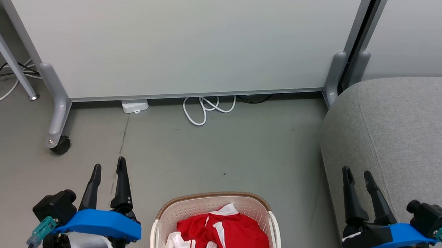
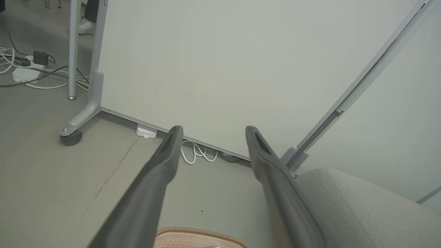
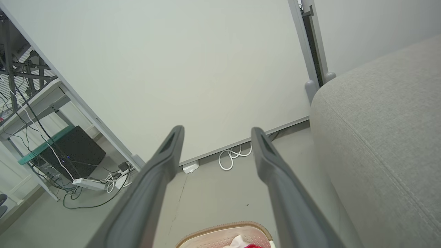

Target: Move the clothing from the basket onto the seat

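Clothing: I see crumpled red thin-fabric garments with white trim lying in the cream perforated plastic basket with brown rim, on the floor.
Seat: big grey upholstered cushion, right of the basket.
Left gripper: fingers spread, holding nothing.
Right gripper: likewise spread and empty.

basket: one
clothes heap: one, red and white; pieces too bunched up to count
seat: one
end effectors: two, the left end effector and the right end effector
fingers: two on each, four in all
white cord loop: one
wheel: one
white boards: two
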{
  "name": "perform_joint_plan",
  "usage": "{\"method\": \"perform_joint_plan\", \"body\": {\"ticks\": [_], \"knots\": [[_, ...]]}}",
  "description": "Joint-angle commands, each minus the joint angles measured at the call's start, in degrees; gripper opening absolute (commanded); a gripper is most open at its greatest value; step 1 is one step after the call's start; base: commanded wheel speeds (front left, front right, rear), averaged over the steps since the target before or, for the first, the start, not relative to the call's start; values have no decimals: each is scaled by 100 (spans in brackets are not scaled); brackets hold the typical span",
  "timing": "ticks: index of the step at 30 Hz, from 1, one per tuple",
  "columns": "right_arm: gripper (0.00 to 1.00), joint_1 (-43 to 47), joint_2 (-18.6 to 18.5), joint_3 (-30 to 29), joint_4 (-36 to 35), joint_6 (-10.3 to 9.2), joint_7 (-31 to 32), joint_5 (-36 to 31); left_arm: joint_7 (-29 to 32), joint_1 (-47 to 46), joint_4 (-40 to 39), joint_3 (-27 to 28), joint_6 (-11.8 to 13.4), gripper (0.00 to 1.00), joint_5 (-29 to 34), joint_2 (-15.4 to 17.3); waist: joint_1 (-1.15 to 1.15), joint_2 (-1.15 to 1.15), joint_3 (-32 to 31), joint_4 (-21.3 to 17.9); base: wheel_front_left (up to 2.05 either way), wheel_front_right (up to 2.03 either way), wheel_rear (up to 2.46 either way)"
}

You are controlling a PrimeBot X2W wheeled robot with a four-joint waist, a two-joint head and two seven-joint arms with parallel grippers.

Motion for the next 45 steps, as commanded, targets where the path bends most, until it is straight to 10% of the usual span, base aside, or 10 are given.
{"method": "perform_joint_plan", "body": {"ticks": [1, 45], "knots": [[100, 1, -42, 23, -45, 10, -71, -212, -63, -116, -49, -40, 30, 100, 199, 43, 0, 0, 4, 6, 0, 0, 0], [100, 52, -56, 142, 25, 15, -611, -2568, -604, -117, 20, -409, 138, 100, 2282, 52, -1, 0, 32, 144, 0, 0, 0]]}}
